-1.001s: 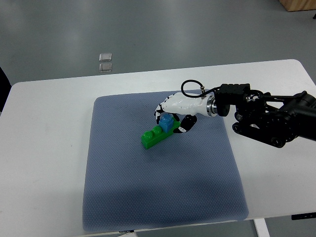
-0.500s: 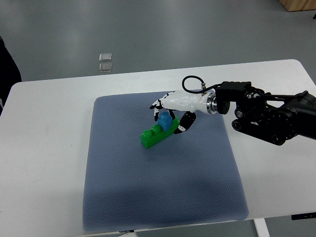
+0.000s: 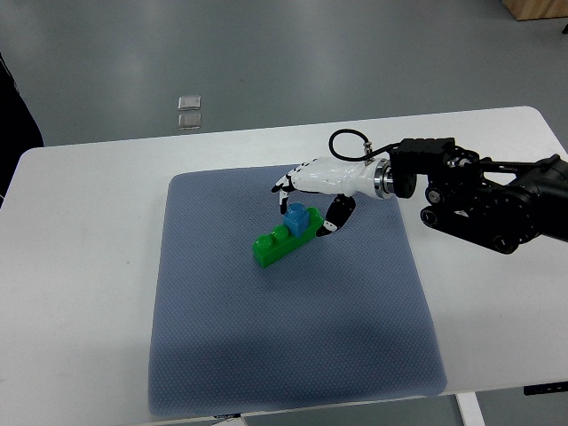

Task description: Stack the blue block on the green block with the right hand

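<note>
You had the right hand (image 3: 312, 191) reaching in from three o'clock over the grey mat (image 3: 293, 346), with its black forearm (image 3: 479, 200) stretched across the white table (image 3: 80, 266). Its fingers (image 3: 286, 185) were spread loosely above the blue block (image 3: 296, 218), and the thumb (image 3: 333, 216) hung just beside it at three o'clock; you could not tell from this steep view whether any fingertip touched the block, but nothing pinched it. The blue block sat on top of the green block (image 3: 277, 243), one stud short of its end toward one o'clock. The green block lay flat on the mat, slanted from seven o'clock to one o'clock, slightly toward twelve o'clock from the mat's middle
</note>
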You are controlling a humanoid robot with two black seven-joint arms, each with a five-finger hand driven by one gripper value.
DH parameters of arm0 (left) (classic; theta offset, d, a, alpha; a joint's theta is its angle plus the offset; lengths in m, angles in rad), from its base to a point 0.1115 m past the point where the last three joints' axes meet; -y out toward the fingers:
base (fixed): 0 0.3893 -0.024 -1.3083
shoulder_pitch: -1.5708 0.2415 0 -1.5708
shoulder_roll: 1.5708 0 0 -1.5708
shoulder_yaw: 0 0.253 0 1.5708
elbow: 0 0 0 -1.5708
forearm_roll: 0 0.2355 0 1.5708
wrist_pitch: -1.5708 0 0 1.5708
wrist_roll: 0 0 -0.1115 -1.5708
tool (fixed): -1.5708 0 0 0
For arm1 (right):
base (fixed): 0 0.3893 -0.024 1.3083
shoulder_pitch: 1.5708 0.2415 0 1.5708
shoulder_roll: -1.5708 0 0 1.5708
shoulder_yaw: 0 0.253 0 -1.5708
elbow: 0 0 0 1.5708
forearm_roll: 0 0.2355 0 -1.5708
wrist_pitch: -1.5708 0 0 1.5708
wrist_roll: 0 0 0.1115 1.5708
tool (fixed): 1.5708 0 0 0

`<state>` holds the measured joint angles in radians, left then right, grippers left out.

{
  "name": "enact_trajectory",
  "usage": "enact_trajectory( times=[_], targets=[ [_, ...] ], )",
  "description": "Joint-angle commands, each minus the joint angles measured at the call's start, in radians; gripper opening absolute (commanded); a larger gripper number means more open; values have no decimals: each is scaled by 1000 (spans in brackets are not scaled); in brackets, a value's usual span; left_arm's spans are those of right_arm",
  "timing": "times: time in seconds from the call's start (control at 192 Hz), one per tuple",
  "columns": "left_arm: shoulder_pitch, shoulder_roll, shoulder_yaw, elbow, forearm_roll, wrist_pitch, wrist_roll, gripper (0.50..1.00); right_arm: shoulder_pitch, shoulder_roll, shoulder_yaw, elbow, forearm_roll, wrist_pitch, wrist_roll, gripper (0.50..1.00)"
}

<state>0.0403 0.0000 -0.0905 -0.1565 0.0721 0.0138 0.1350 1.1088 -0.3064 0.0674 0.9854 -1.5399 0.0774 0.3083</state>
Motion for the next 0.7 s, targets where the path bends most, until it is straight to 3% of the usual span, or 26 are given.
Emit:
enact_trajectory(
  times=[0.0, 0.391, 0.636, 0.641, 0.693],
  targets=[
    [0, 0, 0, 0, 0, 0, 0, 1000, 0, 0, 2, -1, 1, -5, 0, 919],
    [0, 0, 0, -2, 0, 0, 0, 1000, -58, -30, 149, -5, 287, 4, -11, 921],
    [0, 0, 0, 0, 0, 0, 0, 1000, -93, -42, 170, -22, 598, 44, -14, 921],
    [0, 0, 0, 0, 0, 0, 0, 1000, -102, -42, 170, -40, 721, 68, -15, 921],
    [0, 0, 0, 0, 0, 0, 0, 1000, -109, -42, 170, -60, 845, 82, -26, 921]
  ],
)
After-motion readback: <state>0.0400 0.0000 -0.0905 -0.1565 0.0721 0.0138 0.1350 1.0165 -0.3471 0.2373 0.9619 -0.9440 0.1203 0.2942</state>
